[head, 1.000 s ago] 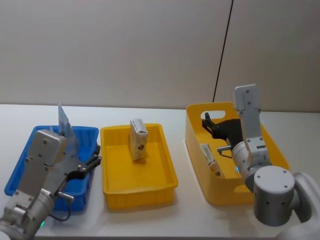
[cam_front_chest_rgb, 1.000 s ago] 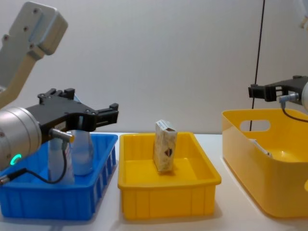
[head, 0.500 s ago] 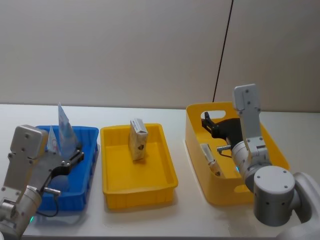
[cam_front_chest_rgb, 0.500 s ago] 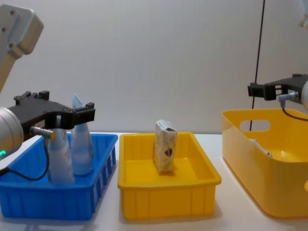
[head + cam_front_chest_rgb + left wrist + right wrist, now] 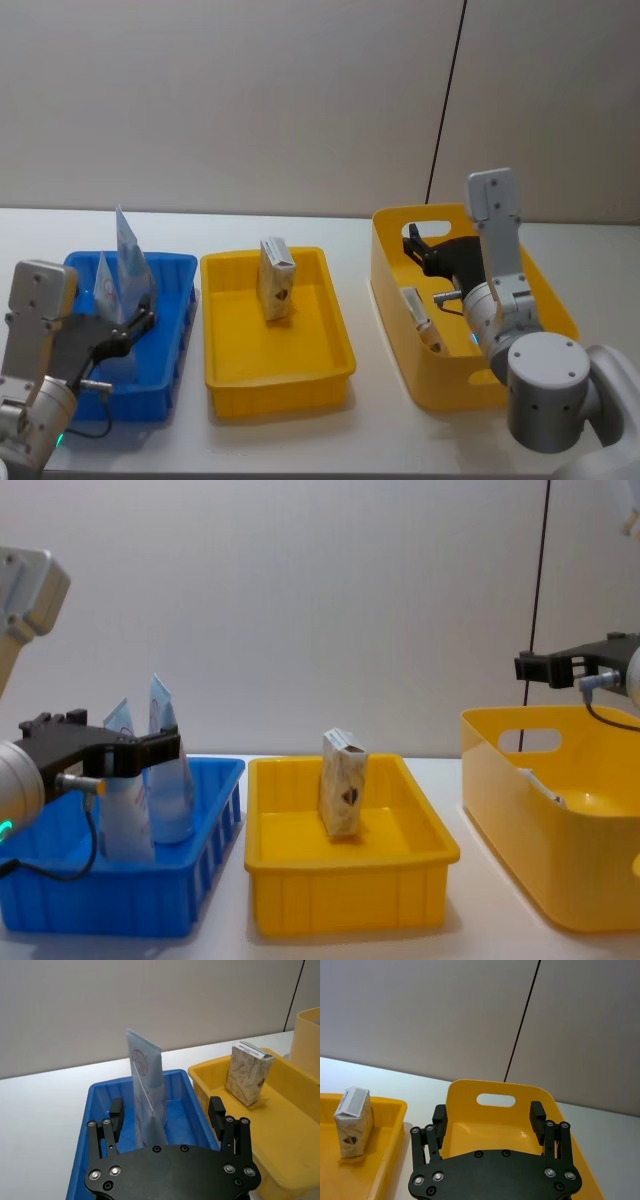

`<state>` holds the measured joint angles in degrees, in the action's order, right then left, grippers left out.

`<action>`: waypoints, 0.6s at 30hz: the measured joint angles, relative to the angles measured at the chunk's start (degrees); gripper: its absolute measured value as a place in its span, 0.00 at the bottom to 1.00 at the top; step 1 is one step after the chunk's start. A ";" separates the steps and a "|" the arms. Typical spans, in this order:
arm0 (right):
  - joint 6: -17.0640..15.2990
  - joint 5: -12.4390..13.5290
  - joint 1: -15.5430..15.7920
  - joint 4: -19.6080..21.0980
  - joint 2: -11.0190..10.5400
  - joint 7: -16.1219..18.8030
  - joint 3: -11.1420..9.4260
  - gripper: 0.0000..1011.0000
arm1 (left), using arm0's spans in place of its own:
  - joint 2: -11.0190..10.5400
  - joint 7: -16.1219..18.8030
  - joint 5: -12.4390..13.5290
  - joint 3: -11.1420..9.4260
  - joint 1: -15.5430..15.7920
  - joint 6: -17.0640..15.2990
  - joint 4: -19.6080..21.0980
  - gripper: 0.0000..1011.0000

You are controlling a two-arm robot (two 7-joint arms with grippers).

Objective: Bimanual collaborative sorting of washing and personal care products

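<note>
the left end effector point(image 5: 166, 1111) has drawn back to the near end of the blue bin point(image 5: 172, 262), wide and empty; both tubes point(image 5: 128, 262) stand inside. the right end effector point(image 5: 487, 1110) stays wide above the yellow basket point(image 5: 450, 385).

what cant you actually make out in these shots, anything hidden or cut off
Item in the tall yellow bin: head view, partly hidden by the bin wall; its kind is unclear.
Tubes: left wrist view, they overlap, and the body of the left pincer covers their bases.
Box emblem: too small to read in any view.
Tall bin's floor: right wrist view, covered by the body of the right pincer.
</note>
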<state>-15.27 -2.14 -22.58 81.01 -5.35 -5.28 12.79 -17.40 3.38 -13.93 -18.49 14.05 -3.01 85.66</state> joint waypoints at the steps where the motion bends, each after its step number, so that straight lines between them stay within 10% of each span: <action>1: 0.00 0.00 0.00 0.00 0.00 0.00 0.00 0.99 | 0.16 -0.07 -0.10 0.08 0.13 0.23 -0.44 0.99; 18: 0.00 -0.01 0.00 0.06 0.00 -0.01 0.00 0.99 | 2.60 -2.00 -0.85 1.07 3.41 3.14 -9.45 0.99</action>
<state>-15.26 -2.15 -22.58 81.06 -5.35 -5.29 12.79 -14.80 1.38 -14.78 -17.42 17.46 0.13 76.21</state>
